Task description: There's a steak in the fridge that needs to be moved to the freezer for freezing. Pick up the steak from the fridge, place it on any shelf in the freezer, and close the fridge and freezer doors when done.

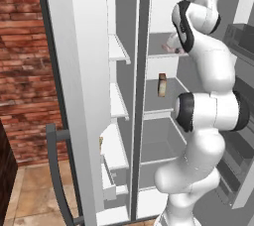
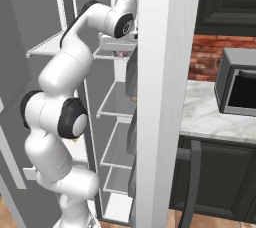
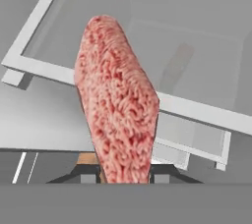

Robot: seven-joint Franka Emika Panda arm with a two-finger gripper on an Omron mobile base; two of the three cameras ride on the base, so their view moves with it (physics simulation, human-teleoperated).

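A: What is the pincer (image 3: 123,176) doing?

B: It is gripping the steak (image 3: 118,120), its fingers held well apart by the slab's lower end. In the hand view the pink-red meat is standing up between the two finger tips, over the white front edge of a glass shelf (image 3: 197,110).

A: And where is that in the refrigerator?

B: In the left base view the steak (image 1: 171,47) is showing as a bit of pink at the upper shelf of the fridge (image 1: 163,121), just beside the arm's wrist. Both doors are standing open; the freezer (image 1: 119,106) is sitting to the left, a small yellow-brown item on one of its white shelves.

A: Anything else inside?

B: A small tan-brown jar (image 1: 161,85) is standing upright on the next fridge shelf down.
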